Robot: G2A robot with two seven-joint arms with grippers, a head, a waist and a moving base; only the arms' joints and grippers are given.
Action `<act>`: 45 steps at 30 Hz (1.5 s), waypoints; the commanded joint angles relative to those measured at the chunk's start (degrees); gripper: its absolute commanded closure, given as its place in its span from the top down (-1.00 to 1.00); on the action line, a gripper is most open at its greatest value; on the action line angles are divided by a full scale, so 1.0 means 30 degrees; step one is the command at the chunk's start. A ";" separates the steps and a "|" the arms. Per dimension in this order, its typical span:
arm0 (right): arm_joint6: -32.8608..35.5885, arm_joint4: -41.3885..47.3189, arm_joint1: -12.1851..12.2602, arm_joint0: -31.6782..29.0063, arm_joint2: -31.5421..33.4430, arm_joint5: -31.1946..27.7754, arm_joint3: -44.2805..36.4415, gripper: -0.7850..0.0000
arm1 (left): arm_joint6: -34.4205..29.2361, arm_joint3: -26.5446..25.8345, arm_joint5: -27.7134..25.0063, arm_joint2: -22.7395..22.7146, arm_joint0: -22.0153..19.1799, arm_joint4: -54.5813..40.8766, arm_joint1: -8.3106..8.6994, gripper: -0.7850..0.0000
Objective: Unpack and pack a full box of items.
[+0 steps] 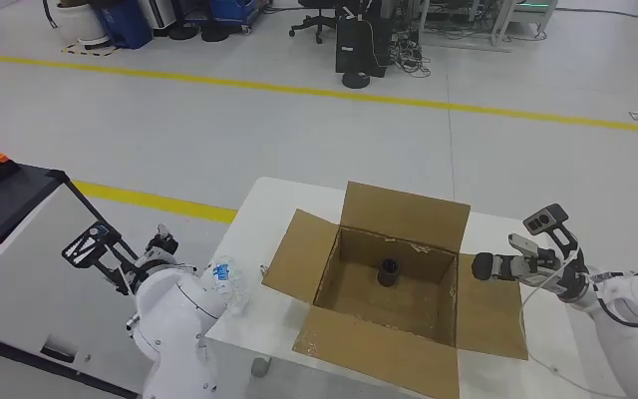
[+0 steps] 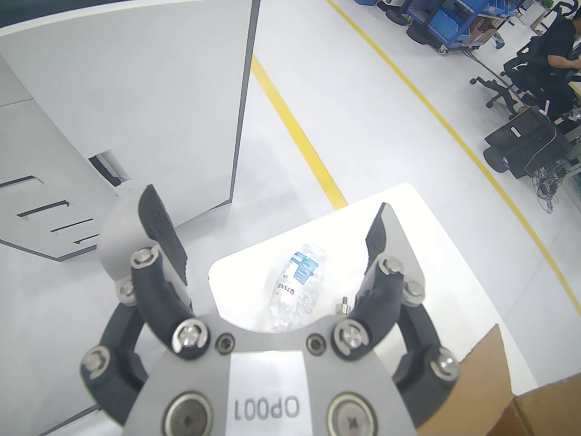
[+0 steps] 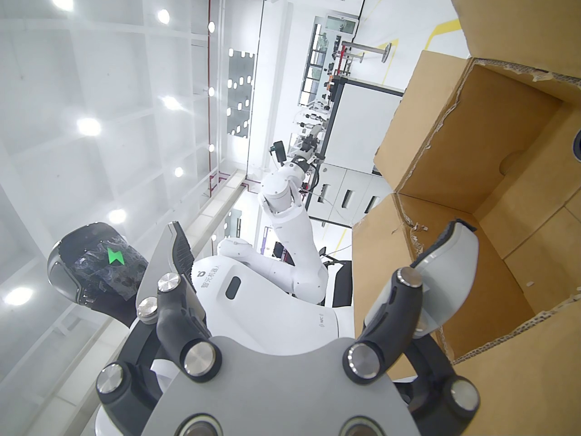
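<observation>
An open cardboard box (image 1: pixel 404 217) stands on the white table (image 1: pixel 267 214) with all flaps folded out. A dark cylindrical item (image 1: pixel 388 270) stands upright on its floor near the back wall. A clear plastic bottle (image 1: pixel 227 282) lies on the table to the left of the box. My left gripper (image 2: pixel 268 233) hangs open and empty high over the table's left corner, with the bottle (image 2: pixel 297 285) below it. My right gripper (image 3: pixel 317 242) is open and empty, held over the box's right flap (image 3: pixel 499 161), and it also appears from above (image 1: pixel 533 231).
A small metal bolt (image 2: pixel 343 305) lies on the table beside the bottle. A grey cabinet (image 2: pixel 136 106) stands on the floor left of the table. Bare tabletop (image 2: pixel 431 251) runs behind the bottle, and a box flap (image 2: pixel 481 379) borders it.
</observation>
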 commanded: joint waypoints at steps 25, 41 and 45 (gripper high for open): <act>0.0000 0.0000 0.0000 0.0000 0.0000 0.0000 0.0000 1.00 | -0.0233 -0.2276 -0.0238 0.0381 0.1596 0.1009 0.0180 1.00; 0.0000 0.0000 0.0000 0.0000 0.0000 0.0000 0.0000 1.00 | -0.0233 -0.2276 -0.0238 0.0381 0.1596 0.1009 0.0180 1.00; 0.0000 0.0000 0.0000 0.0000 0.0000 0.0000 0.0000 1.00 | -0.0233 -0.2276 -0.0238 0.0381 0.1596 0.1009 0.0180 1.00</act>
